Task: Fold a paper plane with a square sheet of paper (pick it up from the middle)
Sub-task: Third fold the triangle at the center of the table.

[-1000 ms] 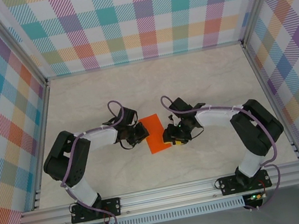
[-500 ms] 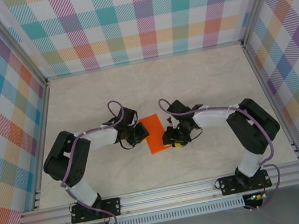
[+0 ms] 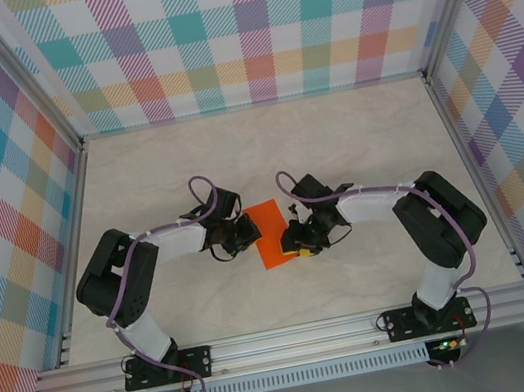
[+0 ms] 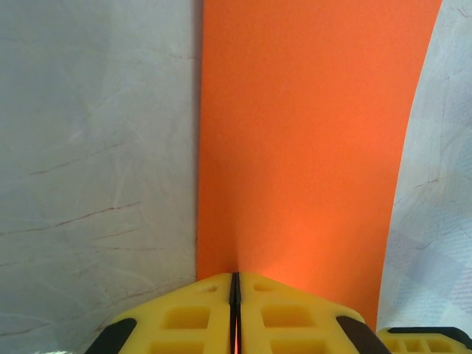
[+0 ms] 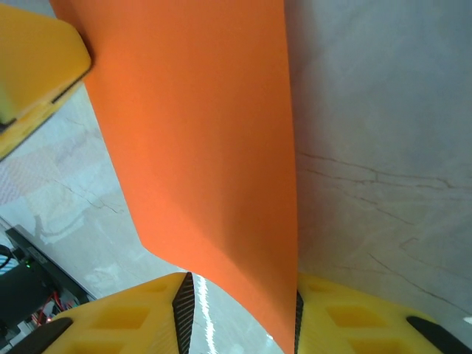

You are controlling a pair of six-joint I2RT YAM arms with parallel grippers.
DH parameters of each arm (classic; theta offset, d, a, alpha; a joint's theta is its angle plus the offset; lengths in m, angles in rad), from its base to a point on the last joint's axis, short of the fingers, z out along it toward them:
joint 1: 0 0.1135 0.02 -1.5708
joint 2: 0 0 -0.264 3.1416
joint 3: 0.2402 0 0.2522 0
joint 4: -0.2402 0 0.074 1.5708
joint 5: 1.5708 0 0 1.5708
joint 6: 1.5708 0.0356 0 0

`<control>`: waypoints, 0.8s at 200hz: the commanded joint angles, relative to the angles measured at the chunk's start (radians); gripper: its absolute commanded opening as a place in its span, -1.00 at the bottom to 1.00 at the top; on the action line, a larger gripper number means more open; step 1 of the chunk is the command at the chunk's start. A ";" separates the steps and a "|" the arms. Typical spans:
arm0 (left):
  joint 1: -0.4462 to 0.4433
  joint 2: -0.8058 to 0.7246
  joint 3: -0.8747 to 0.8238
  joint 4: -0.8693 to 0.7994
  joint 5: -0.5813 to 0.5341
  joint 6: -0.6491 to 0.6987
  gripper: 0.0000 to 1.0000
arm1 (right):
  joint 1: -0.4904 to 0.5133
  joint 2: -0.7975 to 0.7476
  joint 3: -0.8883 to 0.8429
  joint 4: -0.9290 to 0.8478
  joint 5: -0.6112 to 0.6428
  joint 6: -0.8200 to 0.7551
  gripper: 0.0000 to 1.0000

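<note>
The square sheet of paper (image 3: 270, 230), bright orange, appears as a narrow upright strip between my two grippers and is lifted off the table on its left side. My left gripper (image 3: 245, 231) is shut on the paper's (image 4: 302, 147) left edge, its yellow fingers (image 4: 192, 317) pressed together. My right gripper (image 3: 297, 240) is open, its jaws either side of the paper's (image 5: 206, 147) right edge. The curved edge lies against the right finger (image 5: 346, 317), with a gap to the left one. A paper plane is out of view.
The marble-patterned tabletop (image 3: 354, 139) is bounded by checked walls (image 3: 233, 28) at the back and sides. An aluminium rail (image 3: 297, 337) with both arm bases runs along the near edge. In the right wrist view, the left gripper's yellow finger (image 5: 37, 66) sits at the top left.
My right gripper has shifted slightly left onto the paper's edge and its jaws have narrowed. The left gripper and the paper have stayed in place.
</note>
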 commanded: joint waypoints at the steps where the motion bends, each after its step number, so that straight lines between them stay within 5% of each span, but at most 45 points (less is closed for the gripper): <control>1: -0.004 0.023 -0.023 -0.087 -0.079 -0.006 -0.81 | 0.009 -0.016 -0.010 0.036 -0.008 0.027 -0.25; 66: -0.004 0.018 -0.026 -0.087 -0.080 -0.005 -0.81 | 0.007 -0.081 -0.053 0.018 0.060 0.102 -0.52; 90: -0.005 0.020 -0.023 -0.084 -0.074 0.001 -0.81 | 0.008 -0.093 -0.053 0.012 0.064 0.130 -0.78; 160: -0.003 -0.047 0.067 -0.085 -0.048 0.087 -0.80 | 0.007 -0.055 0.011 0.004 0.047 0.143 -0.88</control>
